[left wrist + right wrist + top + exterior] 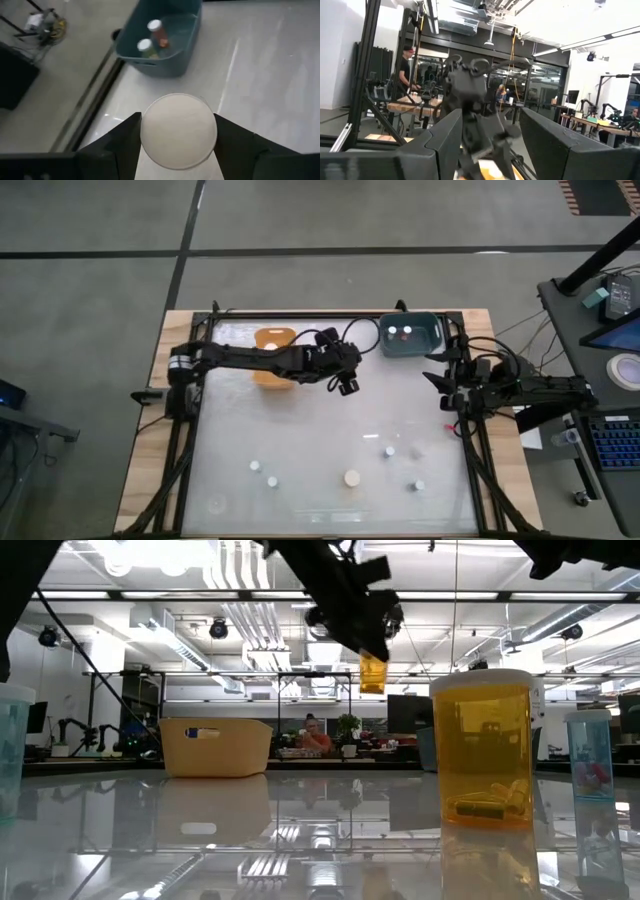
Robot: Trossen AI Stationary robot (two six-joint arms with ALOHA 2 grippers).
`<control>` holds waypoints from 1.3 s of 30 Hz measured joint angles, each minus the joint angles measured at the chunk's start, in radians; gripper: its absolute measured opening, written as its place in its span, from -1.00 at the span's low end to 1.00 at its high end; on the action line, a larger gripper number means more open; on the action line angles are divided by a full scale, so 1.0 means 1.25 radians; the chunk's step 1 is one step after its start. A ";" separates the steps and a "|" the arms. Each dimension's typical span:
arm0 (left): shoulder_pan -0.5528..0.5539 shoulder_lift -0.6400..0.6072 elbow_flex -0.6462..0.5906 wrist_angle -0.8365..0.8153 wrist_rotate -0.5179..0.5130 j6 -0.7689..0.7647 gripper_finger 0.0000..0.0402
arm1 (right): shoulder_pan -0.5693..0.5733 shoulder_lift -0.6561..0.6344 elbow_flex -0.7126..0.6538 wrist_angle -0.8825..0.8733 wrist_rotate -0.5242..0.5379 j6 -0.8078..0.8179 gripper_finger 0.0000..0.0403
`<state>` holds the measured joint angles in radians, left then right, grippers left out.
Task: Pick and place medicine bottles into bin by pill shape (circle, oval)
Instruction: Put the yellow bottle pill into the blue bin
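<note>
Orange plastic under a white cap: we've got a bottle (178, 131) pinched between the left gripper (347, 385) fingers, lifted clear of the table (330, 430), between the tan bin (273, 352) and the blue bin (410, 335) near the far edge. We'd say carry it level over the right bin, lower inside the rim, then release so it doesn't topple. The right gripper (447, 385) waits at the right edge, fingers apart, empty. Count: two bottles in the blue bin, five we can make out standing near the front edge, one in hand; two bins.
</note>
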<state>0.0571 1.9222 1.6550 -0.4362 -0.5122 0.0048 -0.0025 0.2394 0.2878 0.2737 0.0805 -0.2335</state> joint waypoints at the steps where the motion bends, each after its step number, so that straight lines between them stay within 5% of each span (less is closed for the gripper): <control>1: -0.003 -0.018 -0.016 -0.001 -0.007 0.000 -0.04 | 0.000 0.000 0.000 -0.001 0.000 0.002 -0.05; 18: -0.020 -0.375 -0.408 0.001 -0.059 -0.228 -0.04 | -0.001 0.005 0.000 -0.013 0.026 0.005 -0.05; 28: 0.009 -0.557 -0.575 -0.029 -0.048 -0.232 -0.04 | 0.000 0.007 0.000 -0.012 0.029 0.005 -0.05; 39: 0.231 -0.626 -0.627 -0.042 0.291 0.070 -0.04 | 0.000 0.010 0.000 -0.009 0.041 0.005 -0.05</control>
<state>0.3462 1.1397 0.8715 -0.4892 -0.1479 0.0925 -0.0025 0.2516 0.2882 0.2623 0.1318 -0.2276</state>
